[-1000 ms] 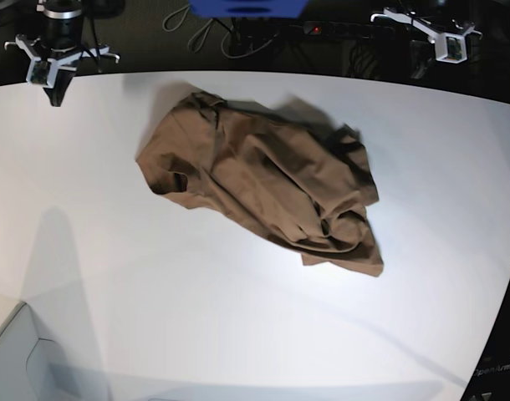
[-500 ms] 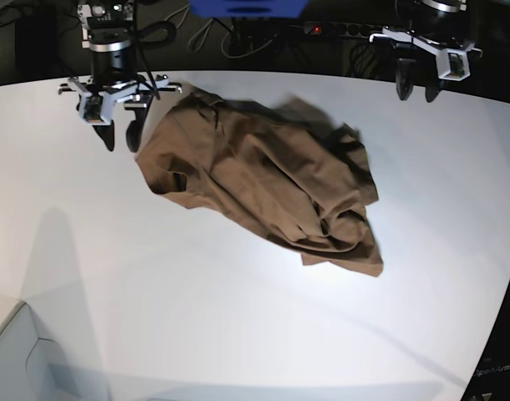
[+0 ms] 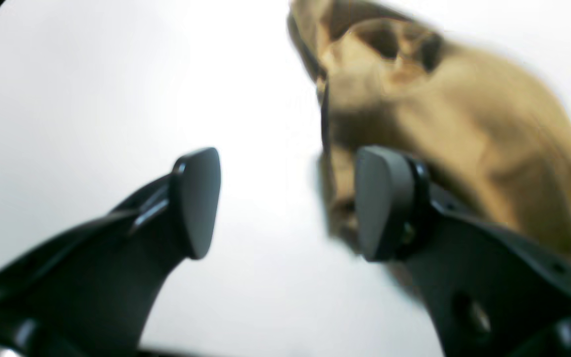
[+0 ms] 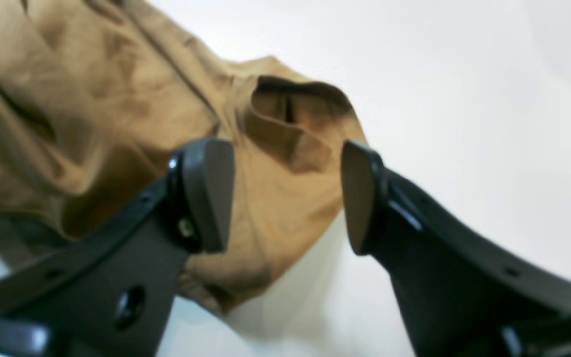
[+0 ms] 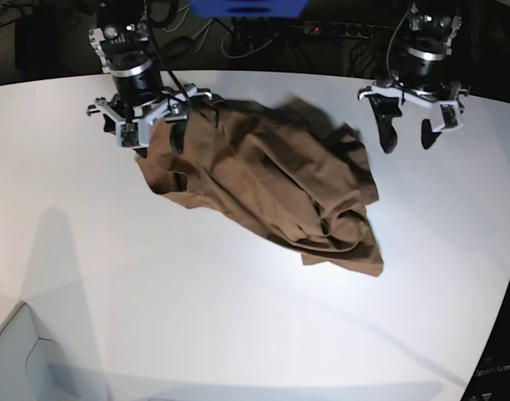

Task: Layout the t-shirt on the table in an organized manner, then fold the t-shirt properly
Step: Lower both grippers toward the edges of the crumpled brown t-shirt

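1. The t-shirt (image 5: 263, 184) was a soft tan-brown cloth, rumpled into ridges and dark creases, and lay in an uneven heap on the table (image 5: 196, 317).
2. Its long axis ran diagonally in the base view, from the bunched end under the right gripper (image 5: 152, 139) down to a flatter corner at the near side, well below the left gripper (image 5: 408, 135).
3. The table was smooth, plain white, with a curved far edge.
4. The right gripper hung over the shirt's far end with its dark, rounded fingers (image 4: 208, 193) spread apart. In the right wrist view one finger crossed the cloth and the other stood over bare table, with a puckered fold (image 4: 290, 119) ahead, between them.
5. The left gripper (image 3: 285, 203) was also spread, holding nothing. It hung just beside the shirt's other far edge. In the blurred left wrist view the cloth (image 3: 464, 134) lay ahead of and behind one finger, with white table between the two.
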`<control>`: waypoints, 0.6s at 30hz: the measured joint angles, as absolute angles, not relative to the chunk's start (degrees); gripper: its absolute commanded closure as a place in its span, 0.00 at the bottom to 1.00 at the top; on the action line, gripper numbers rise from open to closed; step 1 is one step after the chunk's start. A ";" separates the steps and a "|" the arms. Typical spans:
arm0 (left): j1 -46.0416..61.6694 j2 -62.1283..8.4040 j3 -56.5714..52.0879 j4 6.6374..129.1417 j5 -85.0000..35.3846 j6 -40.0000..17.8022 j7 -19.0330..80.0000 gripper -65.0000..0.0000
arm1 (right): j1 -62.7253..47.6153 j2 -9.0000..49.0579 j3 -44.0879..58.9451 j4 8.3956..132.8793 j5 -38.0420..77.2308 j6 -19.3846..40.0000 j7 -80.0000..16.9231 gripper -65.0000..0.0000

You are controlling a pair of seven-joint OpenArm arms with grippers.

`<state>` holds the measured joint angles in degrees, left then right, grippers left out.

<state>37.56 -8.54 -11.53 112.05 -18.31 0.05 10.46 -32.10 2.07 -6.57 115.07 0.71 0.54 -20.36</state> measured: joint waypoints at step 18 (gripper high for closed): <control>22.76 -4.62 -7.64 96.62 -17.89 -0.14 20.88 0.37 | -32.73 2.96 -6.39 114.98 0.45 0.54 -20.34 0.46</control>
